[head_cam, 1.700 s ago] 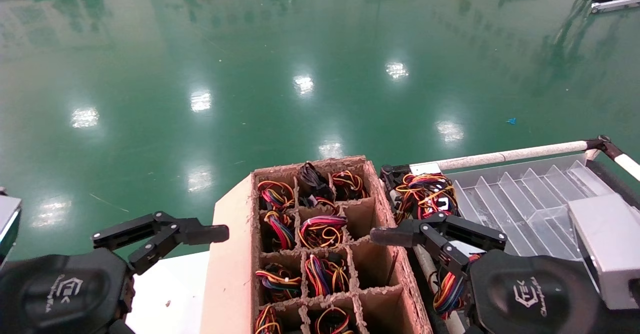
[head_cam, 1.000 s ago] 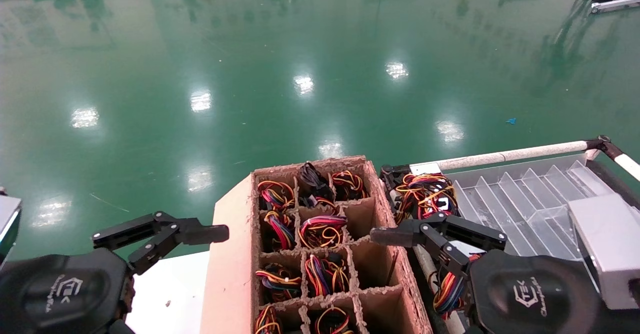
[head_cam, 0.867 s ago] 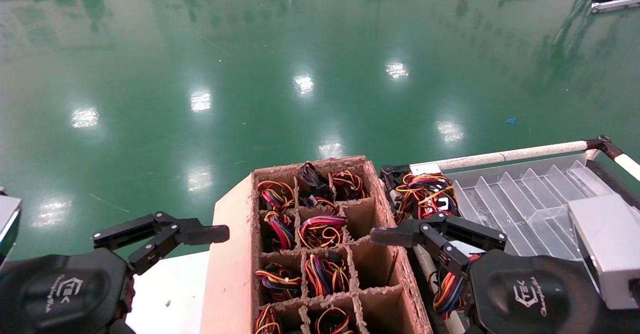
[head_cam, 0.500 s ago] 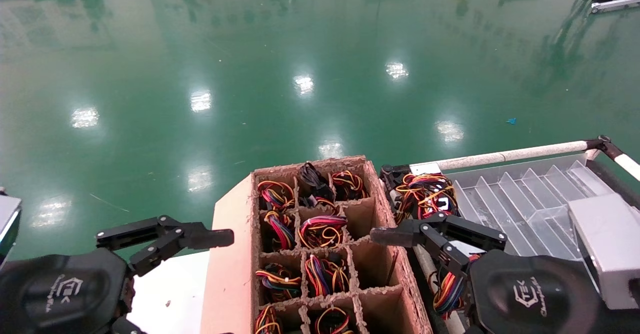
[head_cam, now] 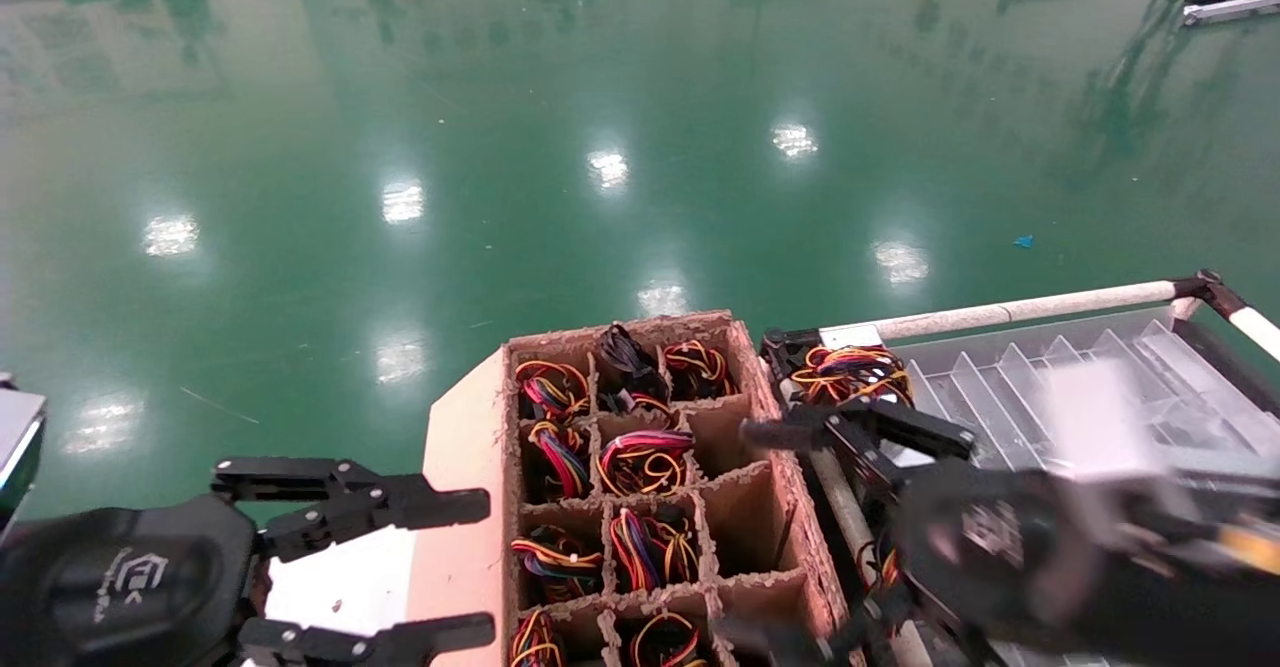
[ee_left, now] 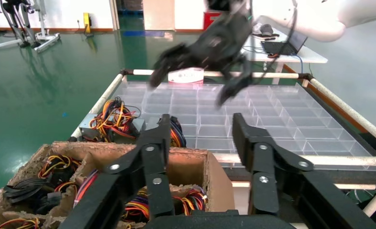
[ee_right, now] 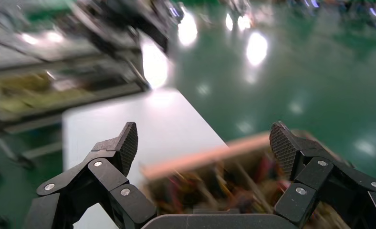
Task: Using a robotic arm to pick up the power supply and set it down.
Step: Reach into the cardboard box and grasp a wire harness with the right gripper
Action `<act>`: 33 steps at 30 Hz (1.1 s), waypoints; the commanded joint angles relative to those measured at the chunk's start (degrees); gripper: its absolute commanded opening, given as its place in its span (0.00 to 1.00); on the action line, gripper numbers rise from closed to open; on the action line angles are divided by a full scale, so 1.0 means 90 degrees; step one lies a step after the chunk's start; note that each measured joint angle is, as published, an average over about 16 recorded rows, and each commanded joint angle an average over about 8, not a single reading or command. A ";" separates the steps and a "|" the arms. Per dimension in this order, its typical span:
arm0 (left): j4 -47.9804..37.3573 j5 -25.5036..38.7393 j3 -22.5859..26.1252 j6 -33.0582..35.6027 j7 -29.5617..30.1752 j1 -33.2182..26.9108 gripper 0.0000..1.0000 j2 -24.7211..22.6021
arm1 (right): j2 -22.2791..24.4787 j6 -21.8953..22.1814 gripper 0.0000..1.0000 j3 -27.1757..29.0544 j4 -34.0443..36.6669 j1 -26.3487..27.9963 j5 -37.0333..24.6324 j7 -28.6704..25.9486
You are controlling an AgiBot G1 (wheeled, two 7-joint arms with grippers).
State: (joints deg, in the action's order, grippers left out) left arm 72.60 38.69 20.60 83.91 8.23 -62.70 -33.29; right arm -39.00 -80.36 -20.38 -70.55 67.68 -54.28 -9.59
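The power supply (head_cam: 845, 379) is sat at the far left corner of the clear divided tray (head_cam: 1010, 402), just right of the cardboard crate (head_cam: 770, 427). Only a bit of its silver-grey box (ee_left: 88, 128) can be made out in the left wrist view; the rest is buried under its coil of red, yellow, orange and black wires. It's judged to be fairly heavy and rigid at the metal box, while the wire bundle is floppy and would probably sag or snag if grabbed alone. So the box edges look like the better place to be pinched, not the loose loops.

The crate's cells are mostly stuffed with more coloured wire bundles (head_cam: 640, 462), one all-black bundle (head_cam: 625, 355) is seen at the far row, and a few cells on the right side are empty. The tray's compartments look empty apart from that corner and another bundle of coloured wires nearer along the left side.

The right gripper (head_cam: 850, 427) is blurred, close to the supply, fingers spread wide with nothing between them. The left gripper (head_cam: 400, 567) is held near the crate's left flap, fingers also spread, nothing held.
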 commanded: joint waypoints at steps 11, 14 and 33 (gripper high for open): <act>-0.0001 -0.0001 0.0001 0.0000 -0.0001 -0.0001 0.01 0.0000 | -0.1248 0.0763 1.00 -0.0931 0.1143 0.1479 -0.2258 0.0357; -0.0001 -0.0001 0.0001 0.0000 -0.0001 -0.0001 0.03 0.0000 | -0.1561 0.1005 1.00 -0.1170 0.1545 0.1829 -0.2848 0.0470; -0.0001 -0.0002 0.0003 0.0000 -0.0001 -0.0001 0.13 0.0001 | -0.3405 0.2616 0.08 -0.2004 0.4244 0.3143 -0.4854 0.1439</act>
State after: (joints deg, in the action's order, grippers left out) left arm 72.59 38.68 20.62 83.91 8.21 -62.71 -33.29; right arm -69.43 -56.76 -38.33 -32.49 95.86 -97.80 3.38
